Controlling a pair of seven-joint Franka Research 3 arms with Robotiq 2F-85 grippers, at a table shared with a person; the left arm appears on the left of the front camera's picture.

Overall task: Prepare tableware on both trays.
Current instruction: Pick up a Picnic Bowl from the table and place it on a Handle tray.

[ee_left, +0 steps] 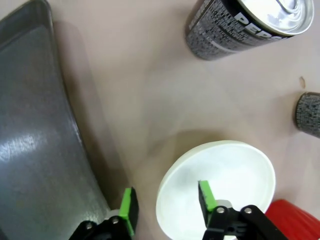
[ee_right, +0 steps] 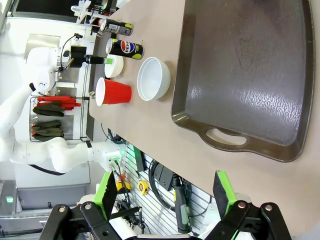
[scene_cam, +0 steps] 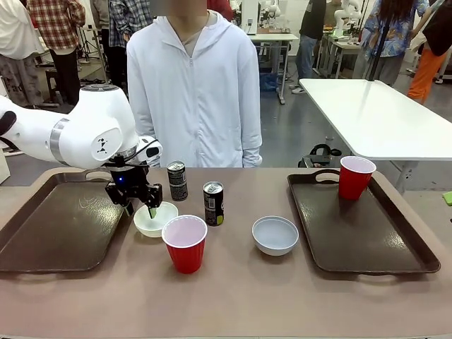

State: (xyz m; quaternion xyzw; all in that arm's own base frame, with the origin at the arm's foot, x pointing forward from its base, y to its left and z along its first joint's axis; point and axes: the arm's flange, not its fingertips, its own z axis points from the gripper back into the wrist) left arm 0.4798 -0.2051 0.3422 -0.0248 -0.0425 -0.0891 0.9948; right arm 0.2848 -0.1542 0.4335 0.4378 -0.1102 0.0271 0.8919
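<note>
I see the table (scene_cam: 233, 304) carrying two brown trays, the left tray (scene_cam: 49, 233) and the right tray (scene_cam: 374, 244), with a person (scene_cam: 194, 92) in a white hooded top standing at the far side. My left arm (scene_cam: 85, 134) reaches down just beside the left tray. Its jaws are open and straddle the rim of the cream bowl (scene_cam: 164, 226) on the table, one green pad (ee_left: 206, 196) inside, the other outside, not clamped. The grey-white bowl (scene_cam: 275, 236) sits on the table near the right tray. One red cup (scene_cam: 355, 176) stands in that tray's far right corner. The other red cup (scene_cam: 185, 244) stands on the table just beside the cream bowl. Two dark cans stand upright on the table: one can (scene_cam: 177, 181) behind the cream bowl, the second can (scene_cam: 213, 203) between the bowls. My right jaws are spread wide, gripping nothing.
</note>
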